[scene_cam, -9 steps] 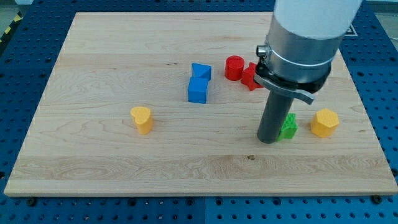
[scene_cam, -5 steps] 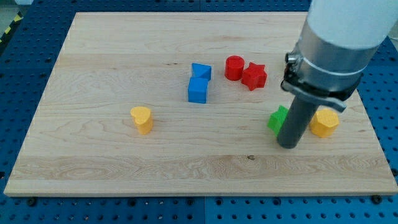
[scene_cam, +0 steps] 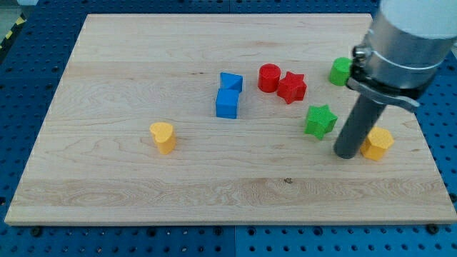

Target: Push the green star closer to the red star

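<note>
A pale wooden board [scene_cam: 143, 207] fills the frame on a blue perforated bench [scene_cam: 21, 71]. The arm's grey-and-white housing [scene_cam: 403, 43] looms over the board's right edge, and its dark rod comes down so that my tip [scene_cam: 348, 154] rests near the right edge, just beside a yellow block [scene_cam: 377, 143] that sits almost fully in view to the right of the rod. There is no pincer on this arm, only the bare rod, so there is nothing to be wide, narrow or holding.

The green star [scene_cam: 320, 120] lies right of the board's centre, a little toward the top-left of my tip and apart from it. The red star [scene_cam: 292, 87] sits nearer the top edge, touching a red cylinder [scene_cam: 269, 77]. Two blue blocks [scene_cam: 228, 96] huddle at the centre; a yellow heart-shaped block [scene_cam: 163, 137] stands alone toward the left edge; a green block [scene_cam: 340, 71] peeks out by the housing.

The risk: a glancing contact on a star point would probably spin the green star or send it wide, and an overlong push could knock the red pair apart.
</note>
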